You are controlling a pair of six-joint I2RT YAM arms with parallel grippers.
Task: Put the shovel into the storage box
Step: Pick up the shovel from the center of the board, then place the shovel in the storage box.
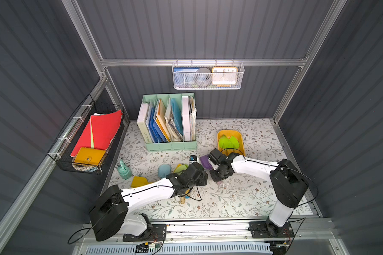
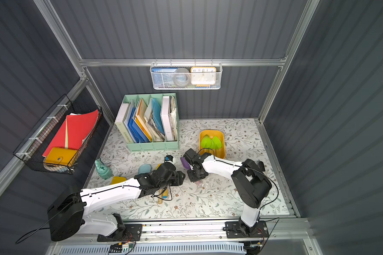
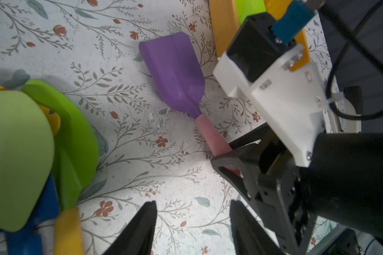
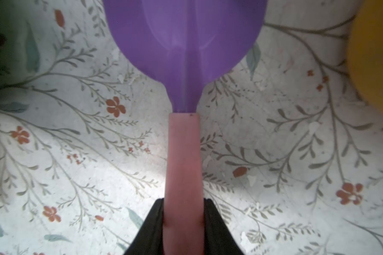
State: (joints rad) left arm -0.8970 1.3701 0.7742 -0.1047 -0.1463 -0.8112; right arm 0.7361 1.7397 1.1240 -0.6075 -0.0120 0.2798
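The shovel (image 4: 184,44), a purple blade on a pink handle (image 4: 183,154), lies on the flowered mat just in front of the storage box. Its blade also shows in both top views (image 1: 204,160) (image 2: 184,163) and in the left wrist view (image 3: 175,72). My right gripper (image 4: 184,201) is shut on the pink handle, both fingers pressed against its sides, low over the mat (image 1: 217,177). The storage box (image 1: 241,141) (image 2: 222,142) is a mustard-yellow tub holding two green scoops. My left gripper (image 3: 192,203) hovers open and empty just left of the shovel (image 1: 199,176).
A mint file holder (image 1: 170,123) stands at the back. A white mesh basket (image 1: 208,76) hangs on the rear wall, a black wire basket (image 1: 86,136) on the left wall. A teal watering can (image 1: 124,170) and other toy shovels (image 1: 164,170) (image 3: 20,154) lie behind and under the left arm.
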